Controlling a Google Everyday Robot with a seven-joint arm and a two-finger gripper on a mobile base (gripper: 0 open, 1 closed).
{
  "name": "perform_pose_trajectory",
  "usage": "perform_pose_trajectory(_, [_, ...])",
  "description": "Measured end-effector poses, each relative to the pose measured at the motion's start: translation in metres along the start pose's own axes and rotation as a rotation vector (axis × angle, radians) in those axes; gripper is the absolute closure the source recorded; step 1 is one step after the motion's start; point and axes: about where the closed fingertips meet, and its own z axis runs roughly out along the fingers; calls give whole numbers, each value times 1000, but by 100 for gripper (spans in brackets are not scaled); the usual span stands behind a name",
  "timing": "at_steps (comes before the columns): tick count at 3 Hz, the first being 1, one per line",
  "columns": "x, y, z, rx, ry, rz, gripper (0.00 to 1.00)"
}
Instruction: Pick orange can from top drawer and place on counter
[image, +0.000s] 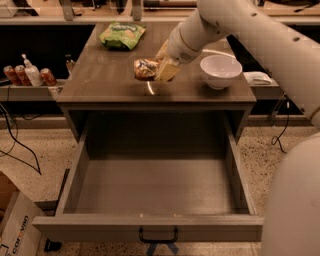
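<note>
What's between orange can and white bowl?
Only the tool, close beside the orange can; then bare counter up to the white bowl. Camera view.

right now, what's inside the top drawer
Only its bare grey floor shows in the top drawer; the rear under the counter is shadowed. The gripper holds the orange can over the counter.
</note>
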Motion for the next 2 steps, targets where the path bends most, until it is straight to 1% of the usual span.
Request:
perform_pose_trajectory(1, [4, -14, 27, -22, 29, 17, 59])
perform_pose_trajectory(2, [4, -15, 32, -26, 31, 17, 36])
